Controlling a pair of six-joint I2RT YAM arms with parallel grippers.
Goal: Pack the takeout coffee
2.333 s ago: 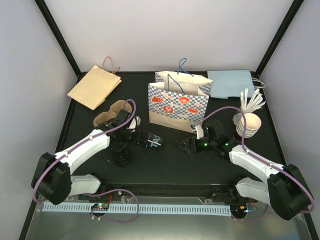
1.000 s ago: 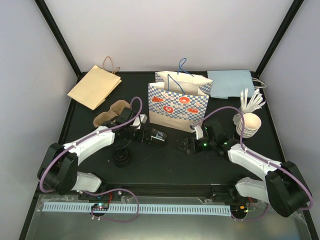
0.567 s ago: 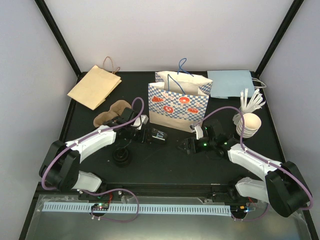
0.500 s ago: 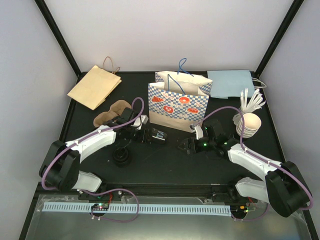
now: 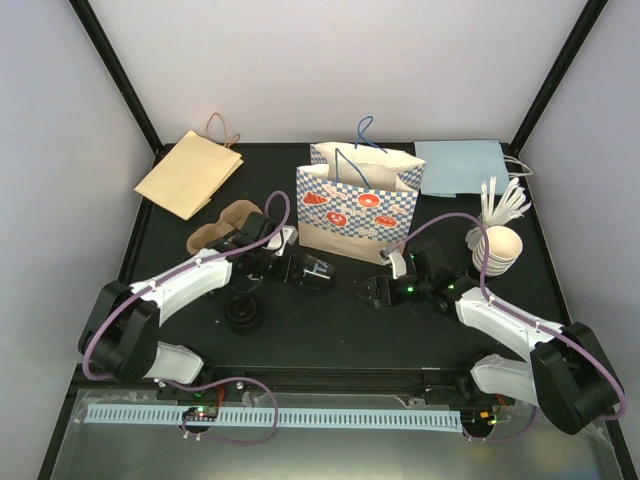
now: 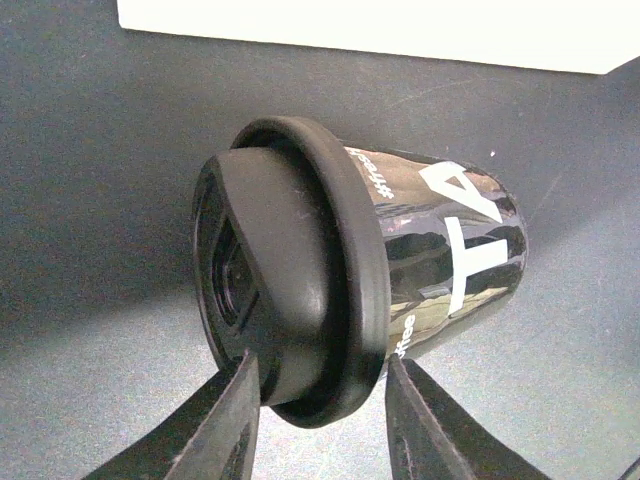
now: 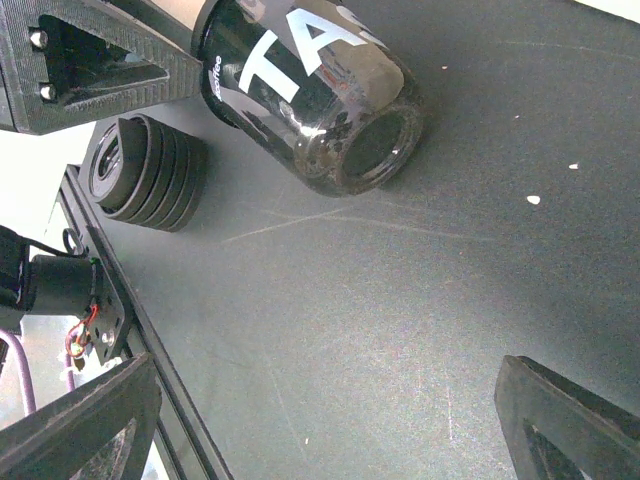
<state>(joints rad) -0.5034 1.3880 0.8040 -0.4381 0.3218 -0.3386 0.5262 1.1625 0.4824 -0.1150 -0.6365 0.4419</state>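
The takeout coffee is a black cup (image 5: 320,270) with white lettering and a black lid (image 6: 290,270). It lies on its side just in front of the checkered paper bag (image 5: 355,215). My left gripper (image 5: 300,270) is shut on the lid's rim, one finger (image 6: 225,420) on each side. In the right wrist view the cup (image 7: 310,100) points its base at the camera. My right gripper (image 5: 372,292) stands open low over the mat to the cup's right, with nothing between its fingers (image 7: 560,410).
A stack of black lids (image 5: 245,315) sits near the left arm. A brown cup carrier (image 5: 222,228) and a flat kraft bag (image 5: 190,172) lie at the back left. A blue bag (image 5: 462,165), stacked cups (image 5: 497,248) and white cutlery (image 5: 503,200) are at the right.
Since the earliest frame my left gripper has carried the cup right and toward the checkered bag. Over the last second it has barely shifted. The right arm is still.
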